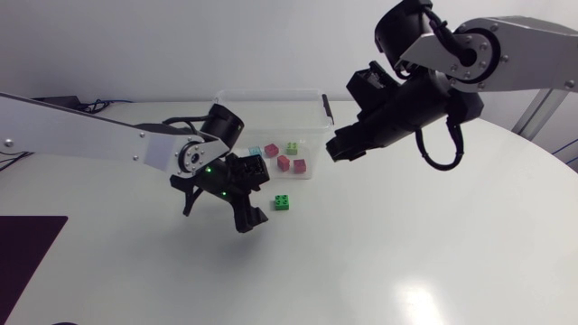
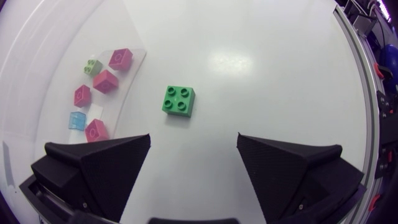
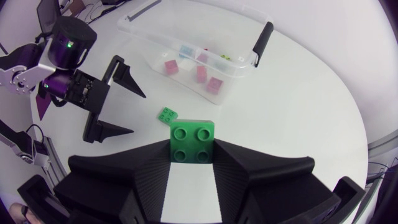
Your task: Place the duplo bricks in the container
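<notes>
A green duplo brick (image 3: 193, 142) sits studs-up between the fingers of my right gripper (image 3: 193, 149), which is shut on it. In the head view that gripper (image 1: 336, 149) hangs in the air beside the right end of the clear container (image 1: 271, 92). A second green brick (image 1: 282, 203) lies on the table in front of the container. My left gripper (image 1: 254, 195) stands open just left of it. The left wrist view has this brick (image 2: 179, 100) ahead of the gripper (image 2: 193, 138), clear of both fingers. Several pink bricks (image 3: 208, 83), a light blue one and a light green one lie in the container (image 3: 143, 50).
The container has a black handle (image 3: 263, 37) at its right end. My left arm (image 1: 81, 135) stretches in low across the table's left half. A dark mat (image 1: 27, 257) lies at the front left. White tabletop (image 1: 406, 253) spreads to the front and right.
</notes>
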Available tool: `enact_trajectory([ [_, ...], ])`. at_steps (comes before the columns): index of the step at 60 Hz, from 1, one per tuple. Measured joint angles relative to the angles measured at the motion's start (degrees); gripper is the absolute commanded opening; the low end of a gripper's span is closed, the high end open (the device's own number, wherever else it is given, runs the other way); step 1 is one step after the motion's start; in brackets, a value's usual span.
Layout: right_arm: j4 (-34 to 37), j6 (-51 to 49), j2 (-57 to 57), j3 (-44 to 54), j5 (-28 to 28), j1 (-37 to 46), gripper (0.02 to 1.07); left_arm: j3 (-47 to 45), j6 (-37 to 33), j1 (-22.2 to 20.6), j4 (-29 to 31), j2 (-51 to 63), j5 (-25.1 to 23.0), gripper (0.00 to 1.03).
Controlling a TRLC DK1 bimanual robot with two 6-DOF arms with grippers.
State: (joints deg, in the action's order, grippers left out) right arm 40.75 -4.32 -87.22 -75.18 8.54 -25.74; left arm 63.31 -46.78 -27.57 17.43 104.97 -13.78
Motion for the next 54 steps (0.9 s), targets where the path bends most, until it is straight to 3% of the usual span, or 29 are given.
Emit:
enact_trajectory([
  [14, 0.2, 0.0, 0.0, -5.7, 0.1, 0.0, 0.31, 3.4, -0.5, -0.8, -3.7, 4.0, -0.4, 0.98],
  [30, 0.1, 0.0, -1.6, -8.3, 0.1, 0.0, 0.31, 7.5, -1.3, -1.1, -4.0, 9.2, -0.3, 0.97],
  [54, -1.6, 0.0, -5.4, -13.6, 0.3, 1.9, 0.31, 13.4, -4.2, -1.1, 1.3, 13.2, -0.5, 0.94],
])
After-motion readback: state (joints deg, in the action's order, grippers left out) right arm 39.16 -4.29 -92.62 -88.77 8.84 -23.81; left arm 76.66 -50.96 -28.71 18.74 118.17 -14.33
